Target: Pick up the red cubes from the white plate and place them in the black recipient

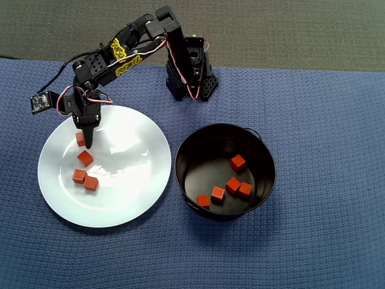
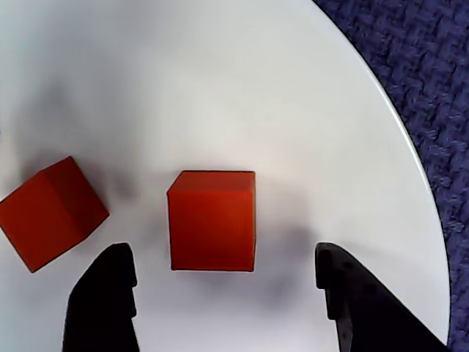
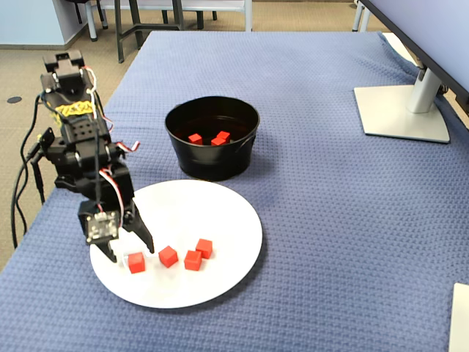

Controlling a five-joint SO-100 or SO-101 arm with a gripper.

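Blue woven cloth (image 1: 325, 120) covers the table; gripper (image 2: 223, 282) over white plate (image 1: 132, 198), jaws spread.
Four red cubes (image 1: 85, 158) lie on the plate, one between the fingers; five in the black recipient (image 1: 264, 156).

The black five-joint arm (image 1: 123, 57) with yellow markings stands on its base at the far edge of the table in the overhead view, and it reaches to the left in that view, folded at the elbow, with the wrist bent downward. Its black two-finger gripper (image 2: 227, 275) points down, and in the wrist view the two dark fingertips (image 2: 110, 282) stand well apart, so the jaws are spread wide and hold nothing between them. In the fixed view the gripper (image 3: 130, 248) hangs low, with red and white wires running along the forearm above it.
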